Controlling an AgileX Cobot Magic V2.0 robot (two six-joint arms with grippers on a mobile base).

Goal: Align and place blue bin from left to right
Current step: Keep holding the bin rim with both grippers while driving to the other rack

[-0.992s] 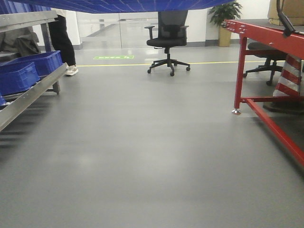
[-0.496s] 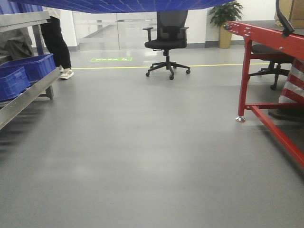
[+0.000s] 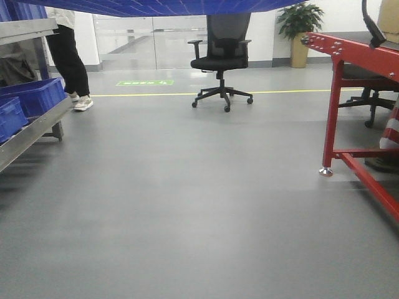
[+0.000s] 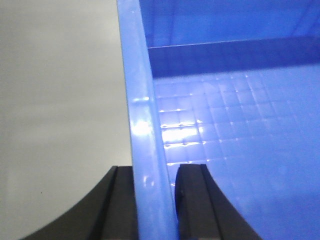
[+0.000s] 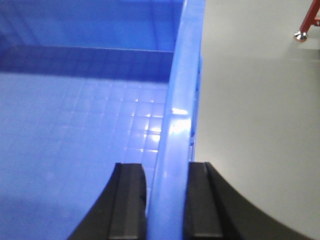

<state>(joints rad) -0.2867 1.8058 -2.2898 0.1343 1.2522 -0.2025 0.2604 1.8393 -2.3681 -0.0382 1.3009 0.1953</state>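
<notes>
The blue bin (image 3: 156, 6) hangs in the air; only its grid-patterned underside shows along the top edge of the front view. In the left wrist view my left gripper (image 4: 155, 205) is shut on the blue bin's left wall (image 4: 142, 125), one black finger outside, one inside. In the right wrist view my right gripper (image 5: 165, 205) is shut on the blue bin's right wall (image 5: 180, 100) the same way. The grid floor of the blue bin (image 5: 75, 125) shows inside.
A metal rack (image 3: 31, 128) with darker blue crates (image 3: 34, 93) stands at left. A red steel frame (image 3: 349, 106) stands at right. A black office chair (image 3: 221, 59), a standing person (image 3: 65, 59) and a potted plant (image 3: 299, 25) are farther back on the grey floor.
The view has moved forward: rack, crates and person slid left, the red frame shifted right. Both grippers keep holding the bin overhead.
</notes>
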